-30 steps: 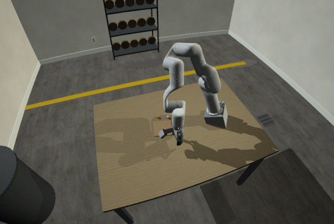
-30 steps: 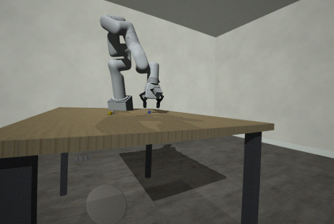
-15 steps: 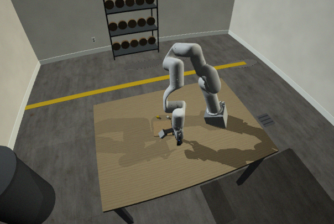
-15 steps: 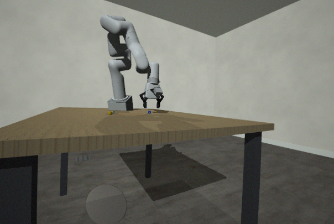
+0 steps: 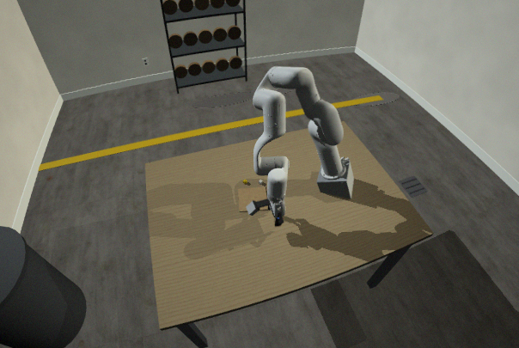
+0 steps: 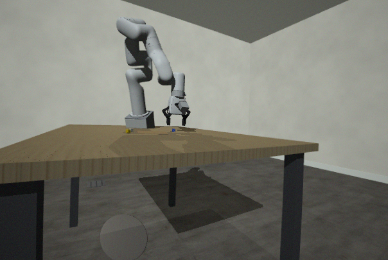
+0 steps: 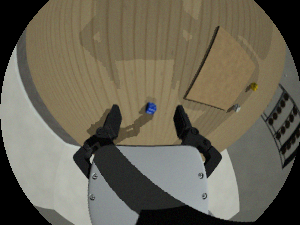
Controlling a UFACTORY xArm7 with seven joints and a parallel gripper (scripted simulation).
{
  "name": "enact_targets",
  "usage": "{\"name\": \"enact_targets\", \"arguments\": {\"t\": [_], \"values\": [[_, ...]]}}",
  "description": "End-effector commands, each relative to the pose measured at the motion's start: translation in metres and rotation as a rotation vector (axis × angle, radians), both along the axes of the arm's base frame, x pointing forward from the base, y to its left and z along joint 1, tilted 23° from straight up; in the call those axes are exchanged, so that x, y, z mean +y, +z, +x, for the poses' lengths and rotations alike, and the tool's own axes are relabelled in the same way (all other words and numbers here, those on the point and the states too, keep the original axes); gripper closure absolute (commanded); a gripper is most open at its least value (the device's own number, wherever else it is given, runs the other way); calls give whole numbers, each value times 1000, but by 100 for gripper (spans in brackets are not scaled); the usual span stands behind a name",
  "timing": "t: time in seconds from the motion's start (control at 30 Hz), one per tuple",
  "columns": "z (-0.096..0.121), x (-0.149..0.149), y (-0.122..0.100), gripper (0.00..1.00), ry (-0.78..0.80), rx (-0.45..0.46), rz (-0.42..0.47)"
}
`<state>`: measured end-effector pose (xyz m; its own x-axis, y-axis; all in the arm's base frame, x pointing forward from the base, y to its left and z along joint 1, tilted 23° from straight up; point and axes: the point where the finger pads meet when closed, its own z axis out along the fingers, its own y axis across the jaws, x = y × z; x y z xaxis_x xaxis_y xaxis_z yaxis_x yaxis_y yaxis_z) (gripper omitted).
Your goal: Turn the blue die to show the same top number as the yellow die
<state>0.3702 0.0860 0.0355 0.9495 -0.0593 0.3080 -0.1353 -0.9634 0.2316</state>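
The blue die lies on the bare table, off the tan mat; it also shows in the exterior view and, mostly hidden by the gripper, in the top view. My gripper hangs a little above it, open and empty, with the die between the fingers' line in the wrist view; the gripper also shows in the exterior view. The yellow die lies beyond the mat's far edge, seen also in the top view. A white die lies near the mat's edge. The pips are too small to read.
The arm's grey base stands on the table to the right of the mat. A dark shelf rack stands by the back wall, far from the table.
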Motion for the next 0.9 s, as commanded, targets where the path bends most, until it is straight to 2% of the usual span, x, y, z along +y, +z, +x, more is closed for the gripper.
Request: {"name": "enact_targets", "arguments": {"t": [0.0, 0.4, 0.6, 0.8, 0.87], "values": [[1, 1, 1, 0, 1, -3, 1], [-1, 2, 6, 0, 1, -3, 1], [-8, 9, 28, 0, 1, -3, 1], [-19, 19, 64, 0, 1, -3, 1], [-19, 19, 64, 0, 1, -3, 1]]}}
